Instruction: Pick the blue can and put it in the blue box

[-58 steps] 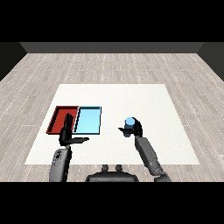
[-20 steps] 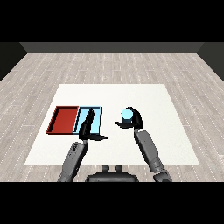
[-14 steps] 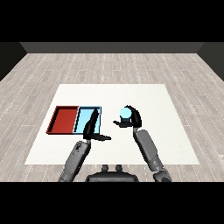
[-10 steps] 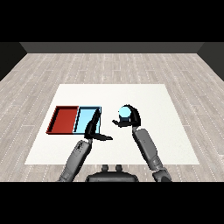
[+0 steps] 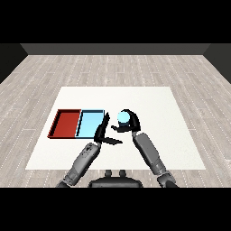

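Near the middle of the white square worktop, the robot's right hand holds the small light blue cylindrical can, its black fingers curled over the top and far side of the can and the thumb coming in from below. The can is raised in the hand, just to the right of the shallow light blue tray and not inside it. Whether it clears the worktop cannot be told from this view. The grey right forearm runs down from the hand toward the lower right.

Beside the can, the left hand reaches forward with its fingers straight and close together, pointing along the right edge of the light blue tray, while the thumb sticks out to the right toward the can. It holds nothing.

Left of the light blue tray, touching it side by side, lies the shallow red tray.
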Robot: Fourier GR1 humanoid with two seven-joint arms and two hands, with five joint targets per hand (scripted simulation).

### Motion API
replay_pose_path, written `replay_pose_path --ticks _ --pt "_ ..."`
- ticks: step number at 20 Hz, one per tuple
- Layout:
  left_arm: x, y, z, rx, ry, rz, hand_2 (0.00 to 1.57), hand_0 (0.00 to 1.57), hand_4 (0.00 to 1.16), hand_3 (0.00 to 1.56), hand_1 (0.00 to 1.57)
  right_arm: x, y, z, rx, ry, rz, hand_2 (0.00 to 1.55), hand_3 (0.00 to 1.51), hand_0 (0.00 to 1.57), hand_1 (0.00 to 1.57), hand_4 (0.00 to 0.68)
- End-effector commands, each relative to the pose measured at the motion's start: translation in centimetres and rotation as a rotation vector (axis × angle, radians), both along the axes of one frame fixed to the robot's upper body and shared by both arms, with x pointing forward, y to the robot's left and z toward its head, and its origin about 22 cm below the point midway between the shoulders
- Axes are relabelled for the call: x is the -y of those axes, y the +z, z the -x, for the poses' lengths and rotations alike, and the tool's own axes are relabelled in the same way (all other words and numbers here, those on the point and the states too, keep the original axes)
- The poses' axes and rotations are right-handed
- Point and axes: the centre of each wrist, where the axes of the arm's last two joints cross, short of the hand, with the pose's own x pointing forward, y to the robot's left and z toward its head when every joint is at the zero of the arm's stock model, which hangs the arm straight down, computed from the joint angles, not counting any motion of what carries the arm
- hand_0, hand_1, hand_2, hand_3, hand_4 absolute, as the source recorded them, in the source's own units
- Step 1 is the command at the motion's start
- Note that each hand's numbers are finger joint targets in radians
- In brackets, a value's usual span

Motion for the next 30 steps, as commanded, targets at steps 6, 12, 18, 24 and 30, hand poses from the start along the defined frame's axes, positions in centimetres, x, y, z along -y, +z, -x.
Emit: replay_pose_path --ticks 6,12,18,24,30 --pt "1.7 -2.2 -1.0 -0.041 -0.025 0.010 0.00 0.00 0.00 0.00 0.00 -0.4 0.5 0.3 0.014 0.035 -0.021 1.46 1.36 1.44 1.44 0.553" --pt "1.0 -0.7 -1.7 -0.060 -0.021 0.017 0.00 0.00 0.00 0.00 0.00 -1.8 -0.8 -0.4 0.014 0.064 -0.016 1.46 1.37 1.43 1.43 0.551" --pt "3.4 0.1 -1.6 -0.069 -0.022 0.019 0.00 0.00 0.00 0.00 0.00 -1.7 -0.2 0.3 0.032 0.066 -0.032 1.46 1.36 1.42 1.42 0.559" --pt "4.1 0.1 -3.0 -0.083 -0.012 -0.043 0.00 0.00 0.00 0.00 0.00 -3.0 0.4 1.1 0.015 0.073 -0.026 1.46 1.38 1.43 1.43 0.552" --pt "4.1 -1.2 -2.0 -0.090 -0.017 -0.024 0.00 0.00 0.00 0.00 0.00 -2.7 0.5 1.5 0.019 0.093 -0.019 1.46 1.37 1.42 1.42 0.541"
